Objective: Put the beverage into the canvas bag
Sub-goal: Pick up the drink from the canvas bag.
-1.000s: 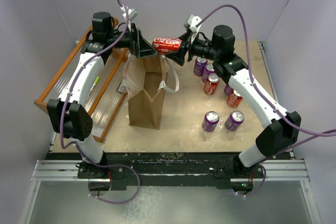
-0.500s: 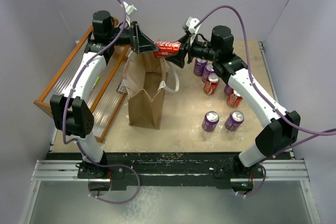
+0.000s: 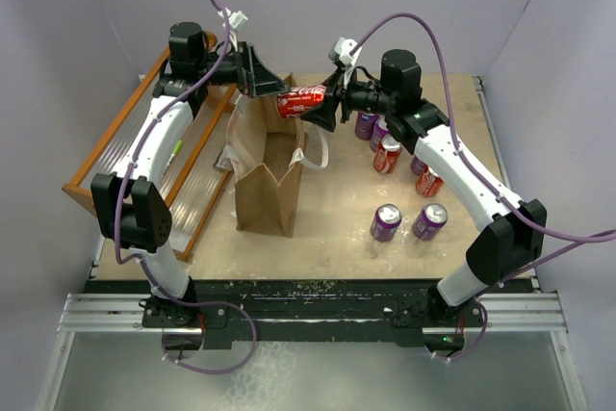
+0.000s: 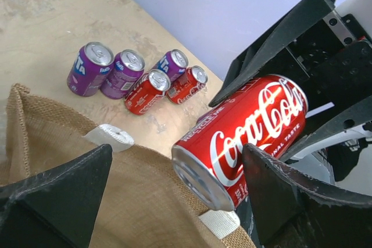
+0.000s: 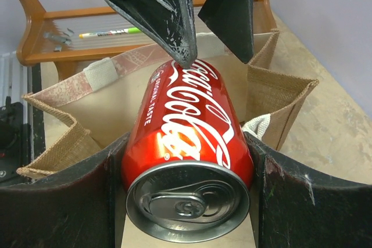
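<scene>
Lowering from where it was a second ago, the red aluminium Coca-Cola can (image 3: 300, 100) is now sitting nearer the mouth of the tall tan-brown canvas bag (image 3: 268, 175), and it is tipping so that its far end is pointing down and away from the right gripper (image 3: 322, 101). That gripper is clamping the can by its sides, its two black fingers (image 5: 58, 201) pressing on either flank with the pull-tab end facing the wrist, so the jaws are standing partly open against the metal. The can is hanging in the air between the right gripper's fingers, over the bag's open top. The left gripper (image 3: 269, 76) is facing it from the opposite side of the can, jaws spread wide and holding nothing; one of its fingertips (image 5: 171, 27) is sitting right at the can's upper far end, though whether it is touching cannot be told. Below the left gripper, a white loop handle (image 4: 108, 136) is lying against the bag's rim. Off to the right gripper's outer side, purple and red drink cans (image 4: 133, 76) are standing on the pale wooden table (image 4: 52, 15). Behind the left gripper, an orange slatted wooden rack (image 5: 64, 54) is holding a marker pen with a green end (image 5: 110, 32).
</scene>
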You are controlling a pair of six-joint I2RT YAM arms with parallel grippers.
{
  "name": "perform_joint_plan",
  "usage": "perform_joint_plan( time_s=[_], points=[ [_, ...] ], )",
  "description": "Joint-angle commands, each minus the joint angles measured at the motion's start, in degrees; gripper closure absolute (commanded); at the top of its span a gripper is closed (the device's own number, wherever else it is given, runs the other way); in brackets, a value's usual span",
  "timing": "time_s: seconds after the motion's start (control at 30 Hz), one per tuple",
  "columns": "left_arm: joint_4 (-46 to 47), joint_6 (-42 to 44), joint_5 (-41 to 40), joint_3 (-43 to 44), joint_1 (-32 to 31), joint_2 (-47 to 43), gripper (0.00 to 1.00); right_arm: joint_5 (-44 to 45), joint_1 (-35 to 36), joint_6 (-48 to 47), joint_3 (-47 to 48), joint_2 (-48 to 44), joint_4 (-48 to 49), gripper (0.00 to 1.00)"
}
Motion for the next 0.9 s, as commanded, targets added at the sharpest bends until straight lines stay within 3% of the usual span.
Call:
perform_joint_plan(
  time_s=[0.0, 0.13, 0.87],
  points=[
    [-5.0, 6.5, -3.3, 0.0, -0.5, 0.1, 0.07, -0.4, 0.3, 3.4, 3.0, -2.5, 13.5, 1.00],
    [-8.8, 11.3, -4.3, -0.2, -3.0, -0.2, 0.07, 0.5, 0.2, 5.3, 2.6, -2.5, 16.3, 1.00],
    [-14.5, 19.8, -5.8, 0.5, -10.4, -1.1, 0.06, 4.7, 0.2, 10.1, 4.6, -1.6, 19.8, 1.00]
  ],
)
